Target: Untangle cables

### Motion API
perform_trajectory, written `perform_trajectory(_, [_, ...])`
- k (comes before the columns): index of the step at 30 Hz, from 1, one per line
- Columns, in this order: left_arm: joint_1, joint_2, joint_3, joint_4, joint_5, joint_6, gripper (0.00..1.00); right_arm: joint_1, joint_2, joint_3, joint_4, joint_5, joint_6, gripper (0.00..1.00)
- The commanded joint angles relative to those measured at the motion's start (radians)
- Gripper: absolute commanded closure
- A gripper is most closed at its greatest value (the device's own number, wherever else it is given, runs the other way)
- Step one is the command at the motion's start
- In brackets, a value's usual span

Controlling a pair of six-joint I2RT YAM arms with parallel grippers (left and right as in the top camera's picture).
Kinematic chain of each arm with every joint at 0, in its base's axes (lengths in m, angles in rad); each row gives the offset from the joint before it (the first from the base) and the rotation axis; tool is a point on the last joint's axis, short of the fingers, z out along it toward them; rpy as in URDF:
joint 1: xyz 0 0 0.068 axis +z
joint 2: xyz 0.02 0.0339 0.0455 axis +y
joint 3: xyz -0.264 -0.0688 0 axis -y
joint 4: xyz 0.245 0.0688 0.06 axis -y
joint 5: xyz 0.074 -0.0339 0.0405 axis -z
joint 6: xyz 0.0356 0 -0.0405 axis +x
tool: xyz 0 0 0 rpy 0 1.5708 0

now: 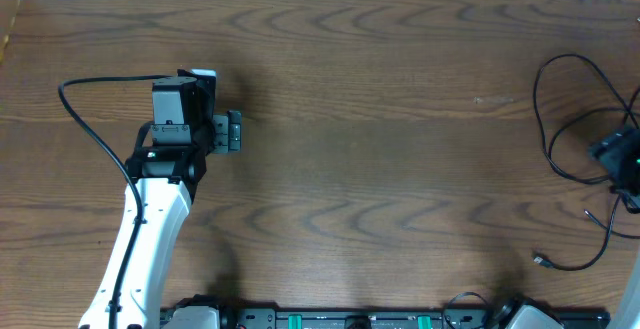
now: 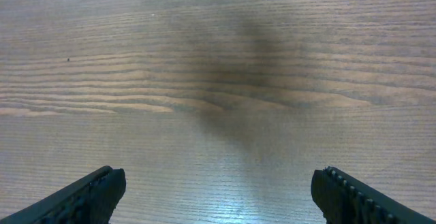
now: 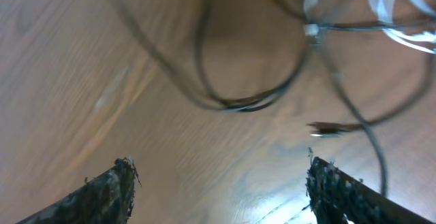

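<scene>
Progress looks slight. One brown wooden table (image 1: 380, 49) carries everything. Two grippers are in view. The left gripper (image 1: 232, 131) hovers over the table's left half, its jaws spread wide on nothing, well apart from any cord. The right gripper (image 3: 218, 183) hangs at the table's right edge, its fingers likewise wide with nothing between them, high over the tangle. The thin black cord (image 1: 545, 119) sprawls in overlapping loops by that right edge; whether it is one cord or two I cannot tell. One shorter white cord (image 3: 376, 3) crosses it in the right wrist view. One small plug end (image 1: 540, 260) lies free toward the table's front right. By my reading, parting white from black and laying each out straight is all left to do.
</scene>
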Motion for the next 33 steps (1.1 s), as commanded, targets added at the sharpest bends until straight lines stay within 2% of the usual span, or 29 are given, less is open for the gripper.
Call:
perform_trajectory(1, [0.004, -0.008, -0.004, -0.002, -0.005, -0.002, 0.08, 0.059, 0.002, -0.002, 0.001, -0.071, -0.124, 0.16])
perform_trajectory(3, [0.004, -0.008, -0.004, -0.002, -0.005, -0.002, 0.08, 0.095, 0.002, -0.002, 0.000, -0.072, -0.135, 0.10])
perform_trajectory(8, [0.004, -0.008, -0.004, -0.003, -0.005, -0.002, 0.08, 0.217, 0.010, -0.002, 0.002, -0.104, -0.214, 0.03])
perform_trajectory(20, [0.004, -0.008, -0.004, -0.003, -0.005, -0.002, 0.08, 0.517, 0.105, -0.002, -0.006, -0.103, -0.299, 0.01])
perform_trajectory(24, [0.004, -0.008, -0.004, -0.003, -0.005, -0.002, 0.08, 0.566, 0.153, -0.002, 0.009, -0.103, -0.299, 0.01])
perform_trajectory(33, [0.004, -0.008, -0.004, -0.003, -0.005, -0.002, 0.08, 0.575, 0.249, -0.002, -0.006, -0.112, -0.291, 0.01])
